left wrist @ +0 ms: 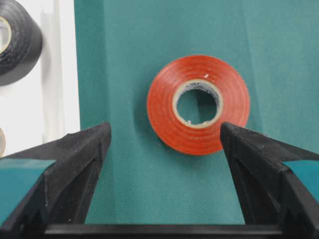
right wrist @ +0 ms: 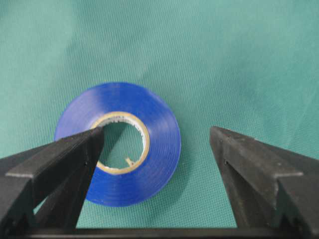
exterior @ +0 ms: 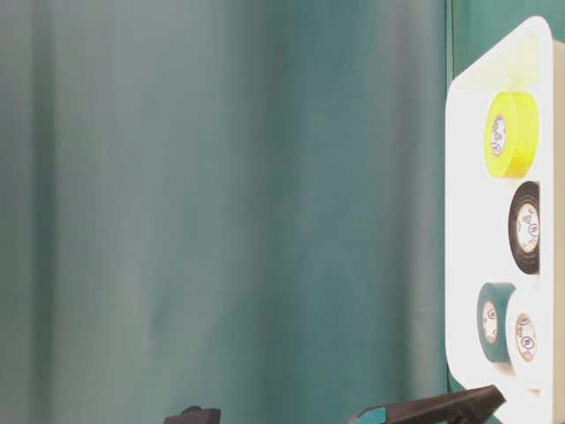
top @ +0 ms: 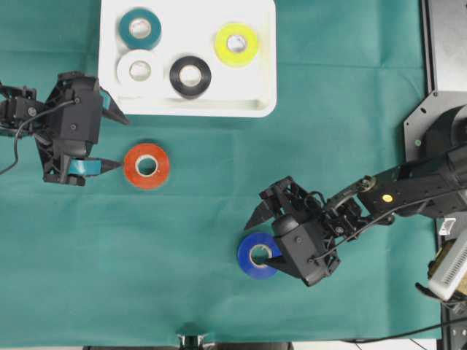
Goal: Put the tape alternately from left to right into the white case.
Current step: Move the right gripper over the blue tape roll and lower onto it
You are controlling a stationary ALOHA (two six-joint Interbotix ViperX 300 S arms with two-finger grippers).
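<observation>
The white case (top: 257, 82) at the back holds teal tape (top: 140, 28), white tape (top: 139, 70), black tape (top: 190, 76) and yellow tape (top: 236, 44). The red-orange tape (top: 147, 165) lies flat on the green cloth in front of the case. My left gripper (top: 114, 141) stands open just left of it, with the roll (left wrist: 164, 109) ahead of its right finger and nothing between the jaws. The blue tape (top: 257, 255) lies further right. My right gripper (top: 262, 237) is open over it: one finger (right wrist: 75, 154) sits over the roll's (right wrist: 162, 134) core hole, the other stands outside its rim.
A green cloth (top: 350, 109) covers the table. The right arm's base and grey mounting plate (top: 438, 109) stand at the right edge. In the left wrist view the case's rim (left wrist: 55, 74) and the black roll (left wrist: 17, 42) lie close on the left.
</observation>
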